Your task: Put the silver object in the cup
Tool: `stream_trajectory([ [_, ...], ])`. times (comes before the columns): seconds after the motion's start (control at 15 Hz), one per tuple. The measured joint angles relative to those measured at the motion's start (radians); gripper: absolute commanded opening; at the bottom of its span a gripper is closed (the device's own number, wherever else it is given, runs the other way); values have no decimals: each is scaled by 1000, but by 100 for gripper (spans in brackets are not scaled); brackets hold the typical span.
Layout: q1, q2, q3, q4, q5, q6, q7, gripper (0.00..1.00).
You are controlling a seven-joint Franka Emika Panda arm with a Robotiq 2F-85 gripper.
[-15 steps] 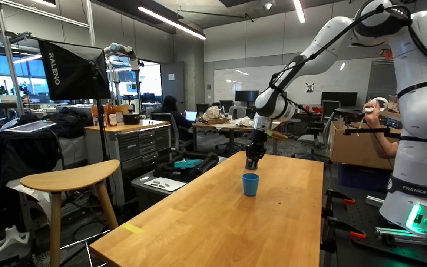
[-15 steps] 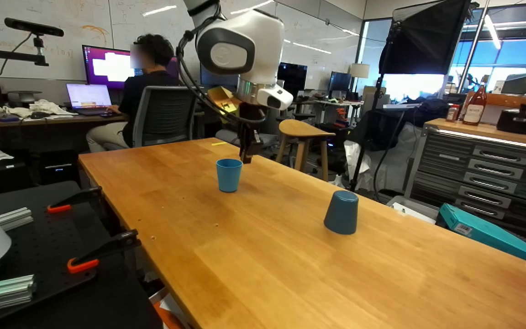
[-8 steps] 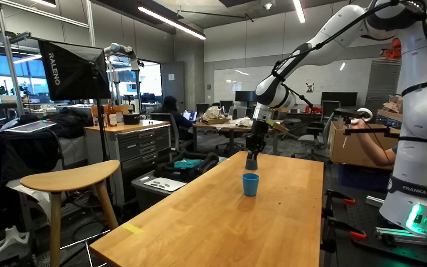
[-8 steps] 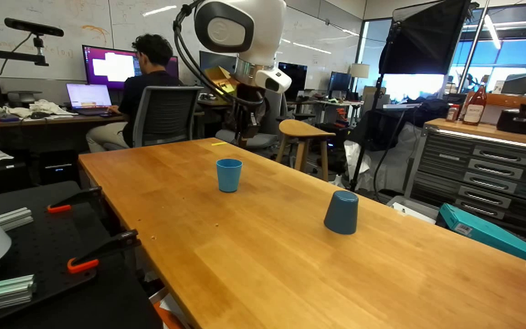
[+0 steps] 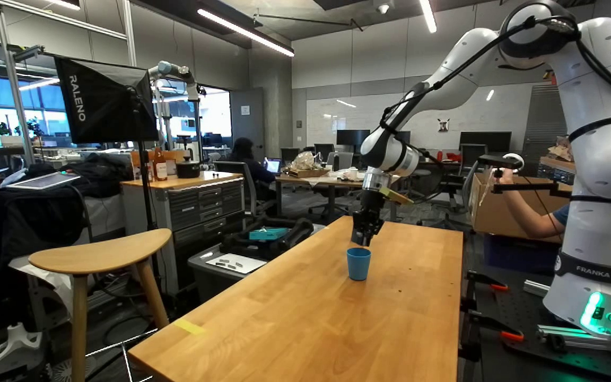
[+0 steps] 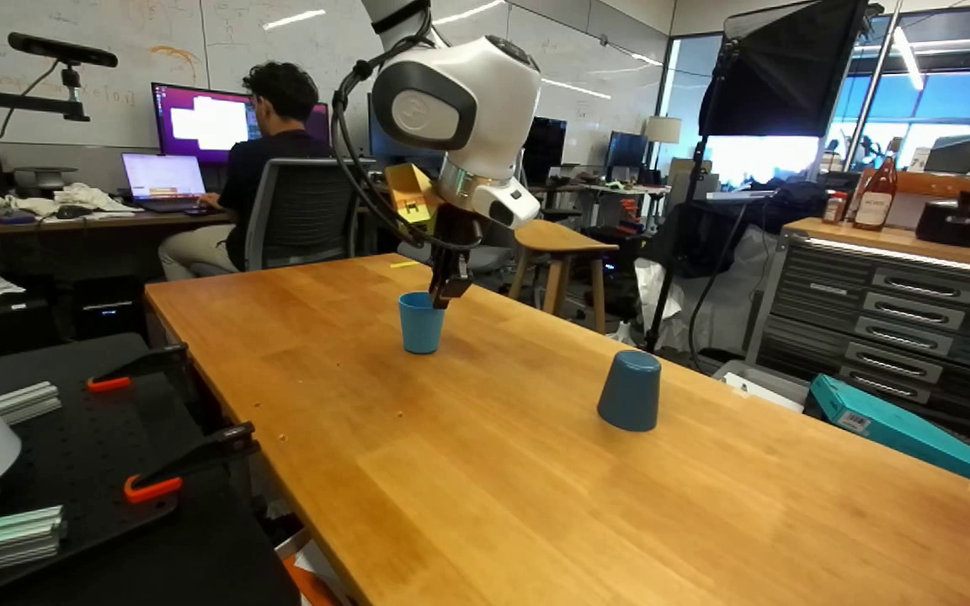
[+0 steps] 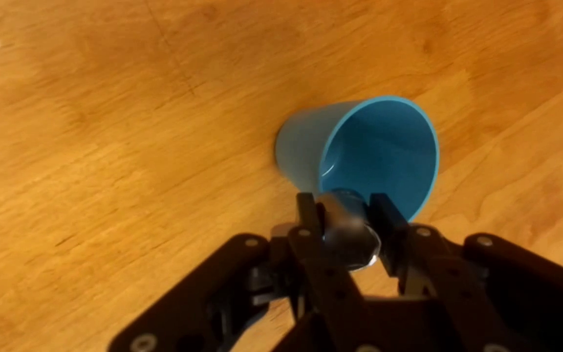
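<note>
The bright blue cup (image 7: 379, 146) stands upright on the wooden table, its opening seen from above in the wrist view. It also shows in both exterior views (image 5: 358, 265) (image 6: 421, 326). My gripper (image 7: 344, 201) is shut on a shiny silver object (image 7: 352, 239), held between the two fingers. The object's far end overlaps the cup's near rim in the wrist view; I cannot tell whether it touches. In both exterior views the gripper (image 5: 361, 242) (image 6: 443, 301) is tilted, with its tips at the cup's rim. The silver object cannot be made out there.
A darker grey-blue cup (image 6: 630, 391) stands upside down on the wooden table (image 6: 485, 471), near its long edge. Black clamps with orange tips (image 6: 153, 488) sit along the opposite table edge. A wooden stool (image 5: 101, 252) stands beside the table.
My gripper rose and drew back half a second ago, then came down and tilted towards the cup's rim. Both cups have stayed in place.
</note>
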Motion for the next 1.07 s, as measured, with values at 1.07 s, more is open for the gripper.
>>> stream_trajectory([
  [1.07,4,35,0,119,92,-254,-7,10],
])
